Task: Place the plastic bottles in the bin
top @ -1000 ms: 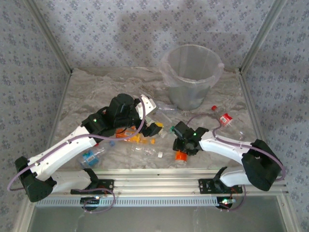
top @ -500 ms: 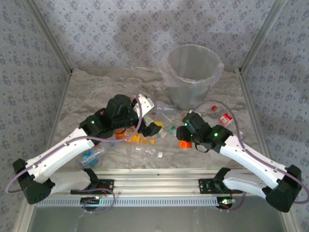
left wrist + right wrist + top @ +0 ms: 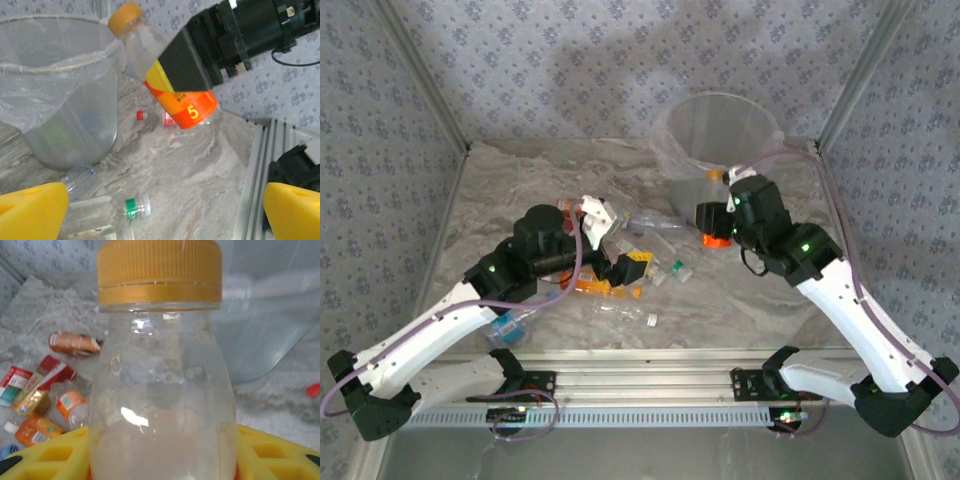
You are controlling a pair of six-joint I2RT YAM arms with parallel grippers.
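Note:
My right gripper (image 3: 717, 212) is shut on a clear plastic bottle (image 3: 160, 390) with an orange cap and a yellow-orange label (image 3: 187, 107). It holds the bottle tilted in the air just in front of the bin (image 3: 712, 190), cap toward the rim. The bin (image 3: 55, 115) is translucent grey with a clear bag liner. My left gripper (image 3: 615, 243) stands open high over the loose bottles; its yellow pads (image 3: 30, 210) have nothing between them. A clear bottle with a green band (image 3: 122, 210) lies just ahead of it.
Several bottles lie mid-table: orange ones (image 3: 595, 285), a clear one (image 3: 625, 312), a blue-labelled one (image 3: 510, 322) and a green-capped one (image 3: 675, 270). A small red cap (image 3: 140, 115) lies to the right of the bin. An aluminium rail (image 3: 650, 380) runs along the near edge.
My right gripper has lifted the orange-capped bottle from the near table and carried it up and back to the bin's front. The left arm has drawn slightly back to the left.

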